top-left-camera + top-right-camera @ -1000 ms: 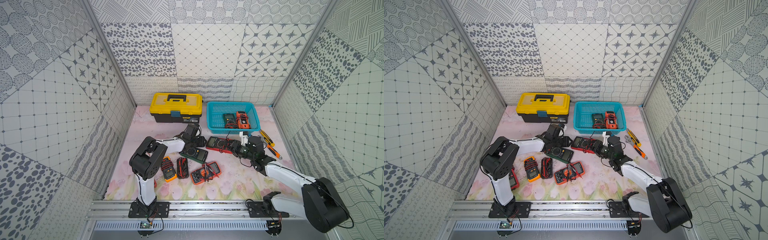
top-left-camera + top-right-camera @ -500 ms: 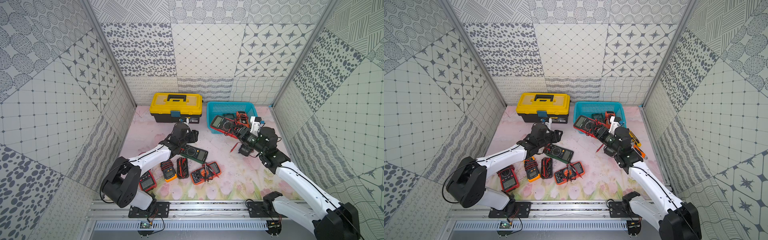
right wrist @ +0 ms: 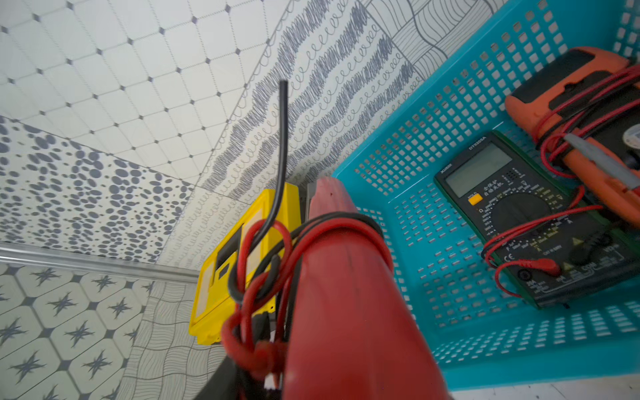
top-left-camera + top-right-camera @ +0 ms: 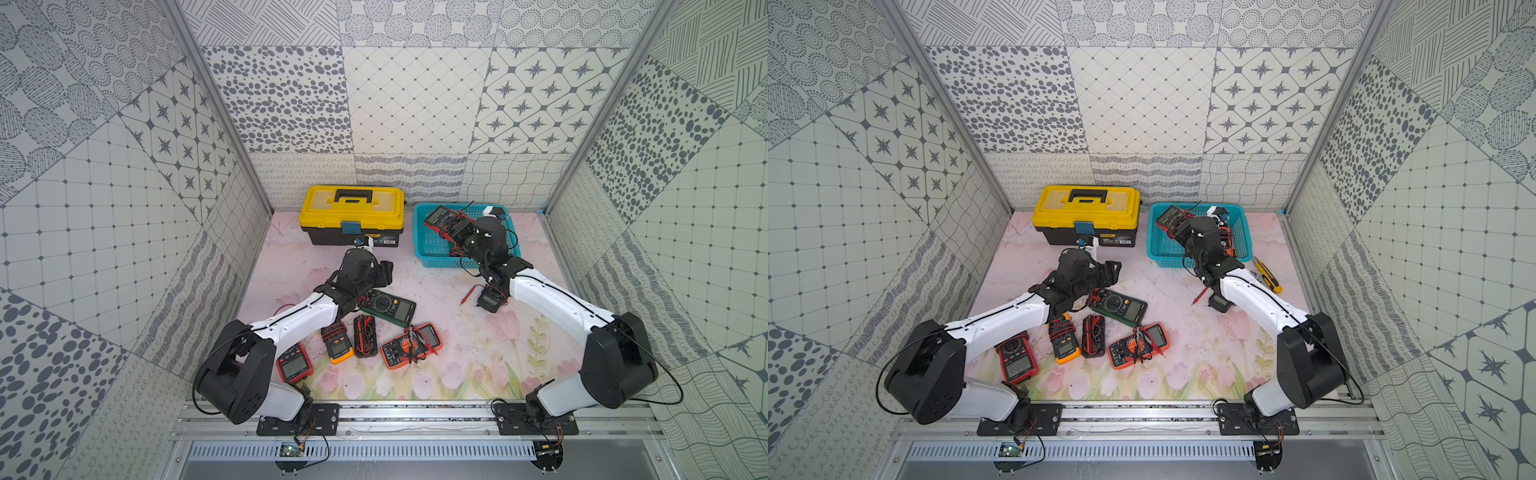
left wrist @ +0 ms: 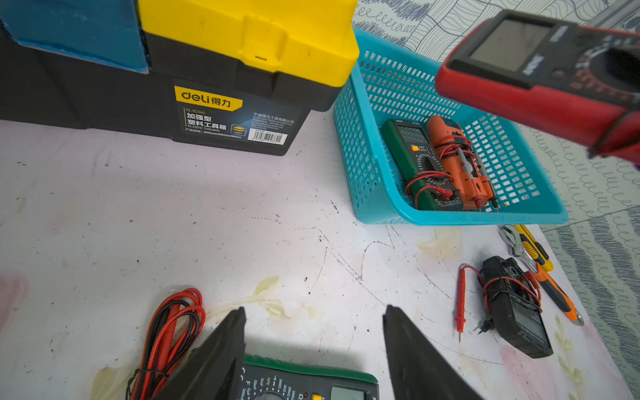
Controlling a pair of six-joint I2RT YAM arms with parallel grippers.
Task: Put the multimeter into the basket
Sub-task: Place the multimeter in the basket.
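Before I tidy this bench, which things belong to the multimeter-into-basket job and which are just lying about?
Job: red multimeter in the right gripper; basket; green multimeter by the left gripper.
Lying about: toolbox; utility knife.

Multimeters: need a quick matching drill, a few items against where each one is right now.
Things:
1. large red multimeter
2. lead-wrapped green multimeter
3. small black multimeter
4. yellow toolbox

Places:
a. lying in the basket
b. on the table, red probe loose beside it
c. standing beside the basket, lid shut
d. gripped by the right gripper, over the basket

Pairs: 1-d, 2-a, 3-b, 4-c
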